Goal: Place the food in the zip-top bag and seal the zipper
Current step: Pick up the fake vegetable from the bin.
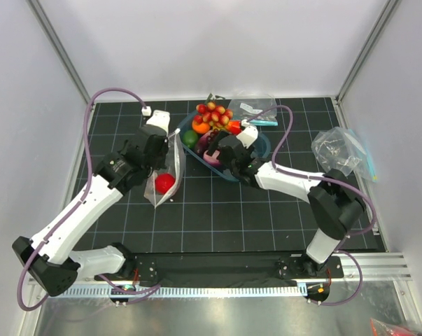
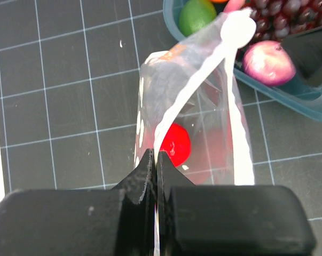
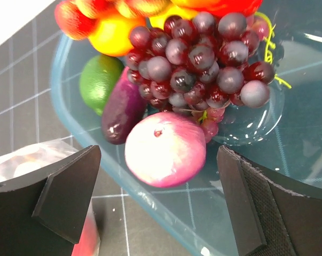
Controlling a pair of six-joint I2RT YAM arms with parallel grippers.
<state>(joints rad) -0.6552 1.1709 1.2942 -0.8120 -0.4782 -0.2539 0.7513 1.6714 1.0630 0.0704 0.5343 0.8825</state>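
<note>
Left gripper (image 2: 156, 160) is clamped tight on the mouth edge of the clear plastic zip-top bag (image 2: 203, 112). It's pinching right on the pale press-seal zipper strip (image 2: 191, 90) and holding that edge up off the black gridded mat (image 1: 217, 217). The bag sits just left of the translucent blue plastic tray (image 3: 150, 210). The glossy round red tomato (image 2: 175, 144) is already inside the bag, easy to see through the plastic.

The right gripper (image 3: 158, 160) is spread wide open at the near side of the tray. The round purple-pink onion (image 3: 165, 149) sits between its fingers with a gap on both sides, so nothing's grabbed.

The onion is in the tray, right up against the dark purple grape bunch (image 3: 203, 58) behind it and a dark purple toy eggplant (image 3: 123, 109) on one side. There's a green lime (image 3: 99, 80) past that, and a pile of red and orange fruit is at the back of the tray.

A couple of plain clear bags (image 1: 340, 148) lie on the mat, one off to the right and one right up against the back of the tray.
</note>
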